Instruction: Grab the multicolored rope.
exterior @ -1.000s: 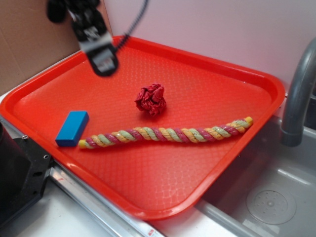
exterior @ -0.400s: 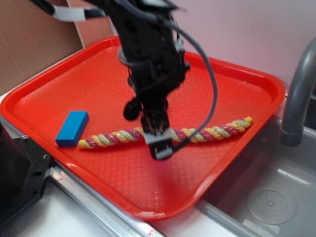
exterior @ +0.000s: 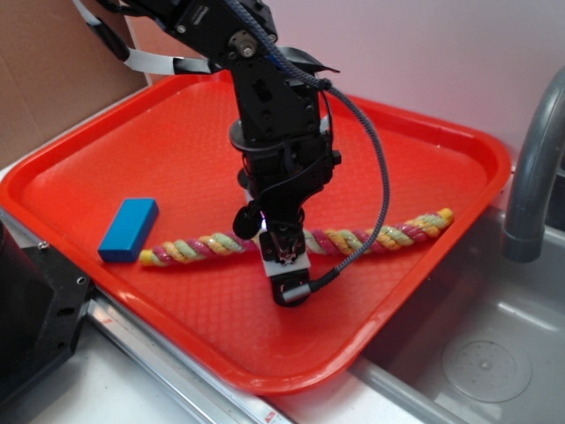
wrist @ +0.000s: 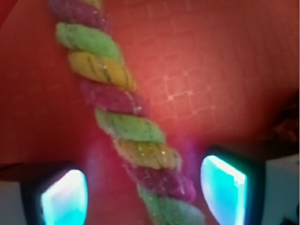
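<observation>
A wide orange-red plastic tray [exterior: 159, 150] with a raised rim and a fine diamond-patterned floor holds everything here. It sits beside a grey metal sink basin [exterior: 481, 353], whose curved grey faucet [exterior: 534, 168] rises just past the tray's far right corner; brown cardboard [exterior: 53, 79] stands behind the tray's left edge, and a dark block of equipment [exterior: 35, 318] sits at its near left corner.

The black arm [exterior: 265, 97] reaches down over the middle of the tray, trailing a braided black cable [exterior: 375, 168] that loops toward the tray floor. Arm and cable hide the centre of the tray and cross in front of part of the rope.

The multicolored rope [exterior: 199, 247] lies flat on the tray floor, running from near the left front to the right side. It is a thick, fuzzy twisted cord of yellow, magenta and pale green strands, soft and slightly frayed in the wrist view.

The gripper [exterior: 284, 261] hangs straight over the rope's middle. Its jaws are apart, one on each side of the cord; in the wrist view the two fingers [wrist: 222, 185] glow pale cyan, with the rope passing between them and not yet pinched.

A small blue rectangular block [exterior: 129, 229], smooth and hard-edged, lies on the tray just beside the rope's left end, not touching it.
</observation>
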Robot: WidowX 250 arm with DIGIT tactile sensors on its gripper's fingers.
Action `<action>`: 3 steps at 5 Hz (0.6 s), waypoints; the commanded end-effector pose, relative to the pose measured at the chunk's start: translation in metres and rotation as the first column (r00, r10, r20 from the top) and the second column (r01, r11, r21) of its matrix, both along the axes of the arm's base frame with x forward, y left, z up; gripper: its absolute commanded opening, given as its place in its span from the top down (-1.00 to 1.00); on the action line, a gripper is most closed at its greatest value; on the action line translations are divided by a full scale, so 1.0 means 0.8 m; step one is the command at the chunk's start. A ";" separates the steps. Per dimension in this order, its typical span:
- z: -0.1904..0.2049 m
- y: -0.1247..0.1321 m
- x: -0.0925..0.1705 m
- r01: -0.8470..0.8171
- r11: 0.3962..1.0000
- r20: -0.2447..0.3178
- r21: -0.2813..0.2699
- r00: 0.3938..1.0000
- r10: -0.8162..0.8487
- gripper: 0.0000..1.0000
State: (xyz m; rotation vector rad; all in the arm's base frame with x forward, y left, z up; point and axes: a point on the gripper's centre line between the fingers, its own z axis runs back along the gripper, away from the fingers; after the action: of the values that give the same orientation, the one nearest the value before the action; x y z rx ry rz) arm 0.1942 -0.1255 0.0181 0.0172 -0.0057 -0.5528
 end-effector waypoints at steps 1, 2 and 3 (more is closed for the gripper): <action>-0.011 -0.002 -0.010 -0.001 1.000 0.039 0.020 0.999 0.000 1.00; -0.011 -0.002 -0.015 -0.015 0.999 0.033 0.045 0.999 0.014 1.00; 0.041 0.019 -0.007 -0.140 0.973 0.078 0.181 0.989 0.127 1.00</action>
State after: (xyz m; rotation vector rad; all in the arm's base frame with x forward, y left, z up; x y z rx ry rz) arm 0.1832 -0.1032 0.0359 0.2282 0.0535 -0.4311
